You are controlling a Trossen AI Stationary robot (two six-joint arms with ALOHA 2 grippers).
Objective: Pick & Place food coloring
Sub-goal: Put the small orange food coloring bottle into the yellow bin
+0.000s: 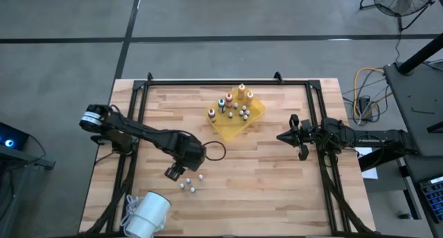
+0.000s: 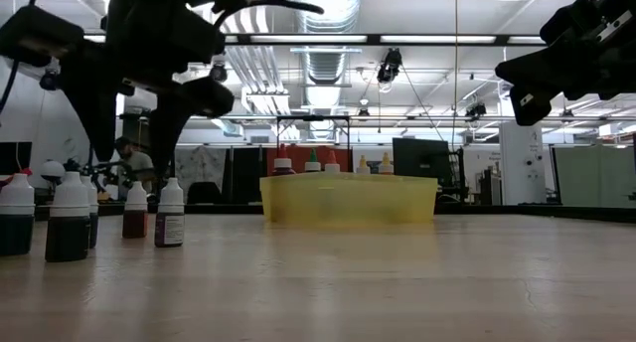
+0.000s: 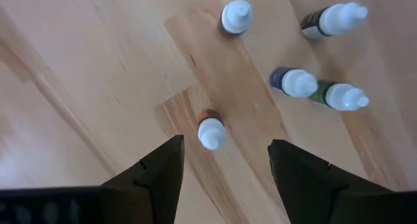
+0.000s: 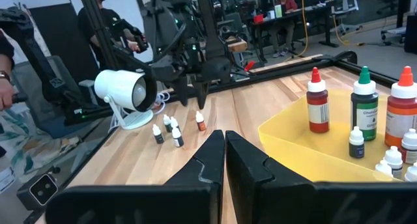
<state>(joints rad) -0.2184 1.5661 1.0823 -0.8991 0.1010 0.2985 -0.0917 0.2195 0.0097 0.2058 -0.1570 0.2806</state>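
Five small white-capped bottles (image 1: 190, 181) stand upright on the table (image 1: 277, 189), in a loose cluster near its front left. One (image 3: 211, 132) stands slightly apart from the other four, which probably makes it the easiest first pick. The left gripper (image 1: 176, 171) hangs directly above this bottle, pointing down, fingers (image 3: 153, 178) about half open to either side of the cap and holding nothing. In my judgement this is alignment for a straight descent. The yellow tray (image 1: 223, 131), well apart toward the table's far middle, already holds larger coloured-cap bottles (image 4: 318, 100) and several small ones (image 4: 356, 144), so it is the likely destination. The right gripper (image 1: 282, 137) waits beside the tray, fingers pressed together and empty. A white lamp (image 1: 149, 214) stands at the front edge.
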